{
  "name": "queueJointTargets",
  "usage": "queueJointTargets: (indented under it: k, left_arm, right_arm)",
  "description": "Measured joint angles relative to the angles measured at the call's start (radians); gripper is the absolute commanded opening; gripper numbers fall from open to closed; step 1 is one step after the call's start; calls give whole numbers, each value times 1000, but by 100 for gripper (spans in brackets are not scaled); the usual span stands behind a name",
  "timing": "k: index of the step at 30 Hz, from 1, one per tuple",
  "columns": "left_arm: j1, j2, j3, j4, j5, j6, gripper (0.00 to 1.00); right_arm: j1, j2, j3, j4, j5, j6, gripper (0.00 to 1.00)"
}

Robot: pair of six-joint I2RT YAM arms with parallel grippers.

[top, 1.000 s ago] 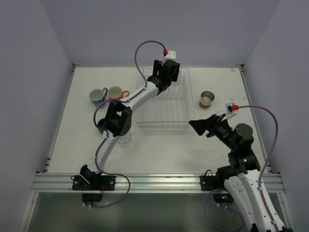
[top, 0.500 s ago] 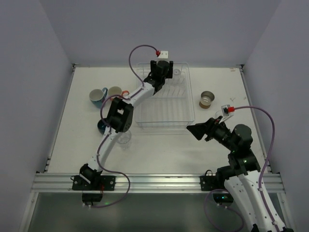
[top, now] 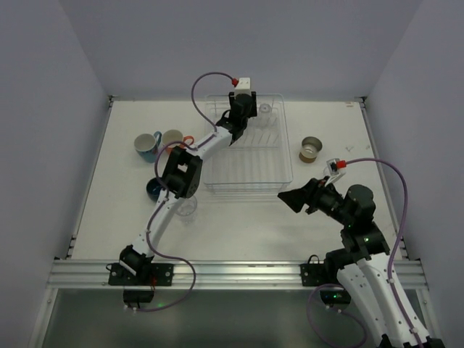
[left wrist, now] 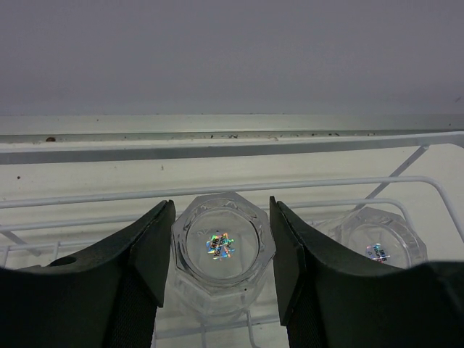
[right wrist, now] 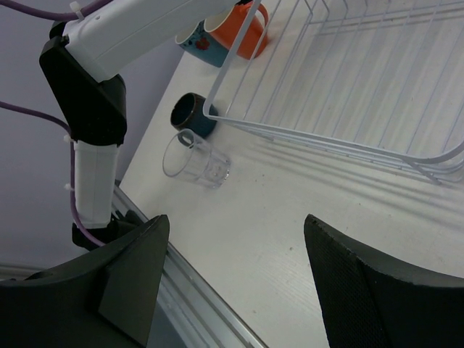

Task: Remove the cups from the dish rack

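Now, left gripper (left wrist: 222,217) straddling clear tumbler (left wrist: 223,254) in dish rack (left wrist: 326,183), perhaps gripping, can't tell, right gripper (right wrist: 235,225) open, empty

A white table (top: 239,225), walled on three sides, is seen from above. The dish rack (top: 255,165), of pale wire, is set toward 12 o'clock, with its far end near the back wall. At 10 o'clock a blue mug (top: 146,144) and an orange mug (top: 174,138) are stood side by side, close to the rack. Near 9 o'clock a dark blue cup (top: 154,190) is placed just off the rack's near left corner, with a clear tumbler (top: 188,208) close beside it toward 8 o'clock. At 2 o'clock a brown cup (top: 311,148) is stood alone, right of the rack.
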Motion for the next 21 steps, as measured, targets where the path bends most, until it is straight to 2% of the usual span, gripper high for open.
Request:
queueJointTargets:
  k: [5, 17, 21]
  left_arm:
    - [-2, -3, -31, 40, -6, 27, 29]
    - [-7, -232, -349, 153, 16, 80, 25]
    - [-6, -317, -389, 206, 21, 103, 24]
  right_arm:
    - [3, 1, 0, -1, -5, 0, 77]
    - [9, 16, -20, 44, -4, 14, 77]
    - [19, 44, -57, 67, 0, 24, 77]
